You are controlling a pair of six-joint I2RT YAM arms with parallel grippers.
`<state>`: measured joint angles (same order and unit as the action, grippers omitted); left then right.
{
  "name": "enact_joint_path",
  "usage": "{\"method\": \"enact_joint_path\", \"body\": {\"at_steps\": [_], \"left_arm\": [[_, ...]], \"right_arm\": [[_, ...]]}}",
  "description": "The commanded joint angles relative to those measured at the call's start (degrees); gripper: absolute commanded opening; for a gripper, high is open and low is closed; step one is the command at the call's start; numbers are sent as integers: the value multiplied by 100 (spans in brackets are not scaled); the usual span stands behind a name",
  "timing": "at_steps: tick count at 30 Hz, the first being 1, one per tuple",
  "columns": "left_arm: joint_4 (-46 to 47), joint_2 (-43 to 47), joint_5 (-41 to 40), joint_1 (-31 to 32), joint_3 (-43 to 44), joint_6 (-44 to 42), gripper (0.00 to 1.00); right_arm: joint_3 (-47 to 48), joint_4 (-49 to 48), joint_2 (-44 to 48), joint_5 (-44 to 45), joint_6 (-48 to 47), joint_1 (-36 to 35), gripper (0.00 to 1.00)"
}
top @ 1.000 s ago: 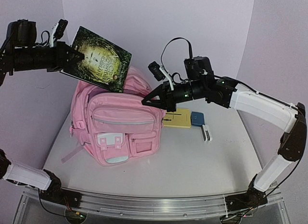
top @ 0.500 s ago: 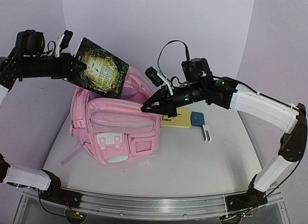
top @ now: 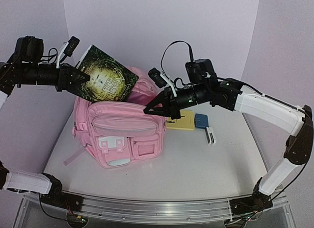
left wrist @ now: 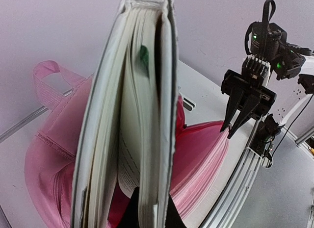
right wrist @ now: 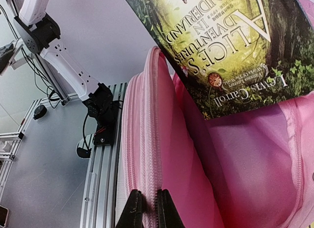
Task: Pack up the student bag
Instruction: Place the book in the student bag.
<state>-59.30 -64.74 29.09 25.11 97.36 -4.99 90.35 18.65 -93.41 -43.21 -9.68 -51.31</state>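
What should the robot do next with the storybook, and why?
Probably ease the book down into the student bag. The left gripper holds it tilted over the open top, and the right gripper pinches the bag's edge, holding the mouth wide.

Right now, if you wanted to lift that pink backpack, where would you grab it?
Probably the top handle: a fabric loop standing clear at the back of the student bag, easy to hook. Come from above and behind, since the right gripper pinches the opening's front rim and the book hangs over the middle.
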Motion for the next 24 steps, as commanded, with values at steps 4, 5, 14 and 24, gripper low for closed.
{"method": "enact_joint_path", "body": {"at_steps": [4, 5, 14, 24], "left_arm": [[-731, -284, 1339, 74, -15, -658, 5], [-764, -258, 1365, 79, -25, -687, 6], [-1311, -191, 1433, 77, 122, -838, 9], [-14, 1168, 1007, 73, -238, -384, 0]], "right_arm": [[27, 155, -11, 111, 104, -53, 0], [26, 143, -19, 112, 94, -50, 0], [-12, 13, -55, 184, 65, -53, 0], [-79, -228, -156, 175, 192, -50, 0]]}}
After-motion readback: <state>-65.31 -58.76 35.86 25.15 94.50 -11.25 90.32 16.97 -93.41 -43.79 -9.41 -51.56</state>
